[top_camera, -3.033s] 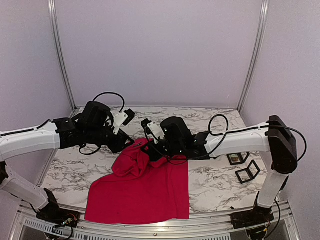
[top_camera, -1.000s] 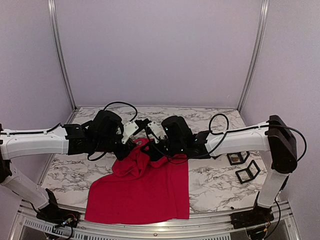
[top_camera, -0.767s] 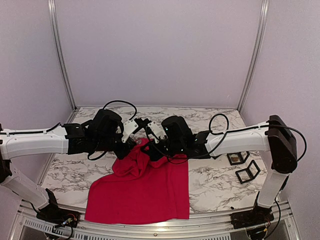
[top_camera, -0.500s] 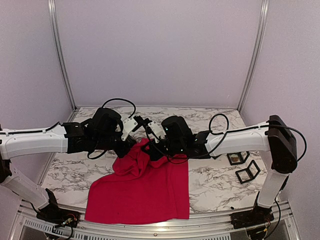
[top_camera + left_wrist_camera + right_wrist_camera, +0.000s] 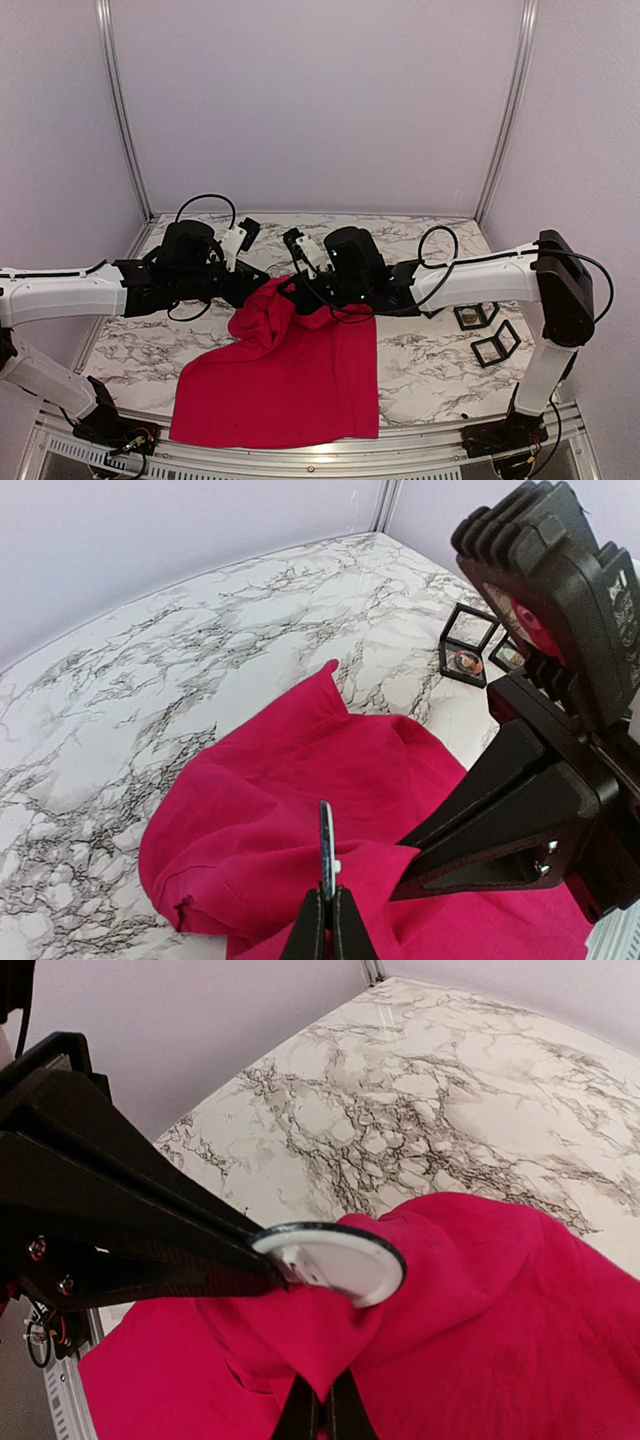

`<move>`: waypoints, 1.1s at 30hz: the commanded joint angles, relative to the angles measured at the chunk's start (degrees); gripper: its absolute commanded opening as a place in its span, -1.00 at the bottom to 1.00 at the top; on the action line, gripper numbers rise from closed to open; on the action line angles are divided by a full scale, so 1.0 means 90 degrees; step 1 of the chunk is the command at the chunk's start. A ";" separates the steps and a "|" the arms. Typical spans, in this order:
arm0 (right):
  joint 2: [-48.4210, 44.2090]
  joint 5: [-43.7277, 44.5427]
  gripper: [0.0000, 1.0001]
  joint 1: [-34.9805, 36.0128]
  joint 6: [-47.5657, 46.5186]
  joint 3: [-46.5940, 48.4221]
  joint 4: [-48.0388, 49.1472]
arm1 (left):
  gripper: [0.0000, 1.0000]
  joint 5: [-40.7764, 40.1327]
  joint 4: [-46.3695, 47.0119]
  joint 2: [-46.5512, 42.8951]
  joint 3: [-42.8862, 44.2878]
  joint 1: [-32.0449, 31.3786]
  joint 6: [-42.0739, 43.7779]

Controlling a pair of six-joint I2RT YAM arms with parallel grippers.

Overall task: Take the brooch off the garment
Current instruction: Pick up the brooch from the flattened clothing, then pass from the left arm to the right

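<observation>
My left gripper was squeezed shut on the round white brooch. My right gripper pinched the red shirt at six o'clock from it.

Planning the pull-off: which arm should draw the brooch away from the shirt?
Left. The left gripper is shut on the brooch, while the right gripper pinches the shirt right beneath it, so it probably serves better as the anchor.
</observation>
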 commanded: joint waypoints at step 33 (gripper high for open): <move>-0.0665 -0.1943 0.15 -0.1144 0.1456 -0.1195 0.2770 | -1.00 0.2046 0.6791 0.1010 -0.2150 0.0560 -0.3996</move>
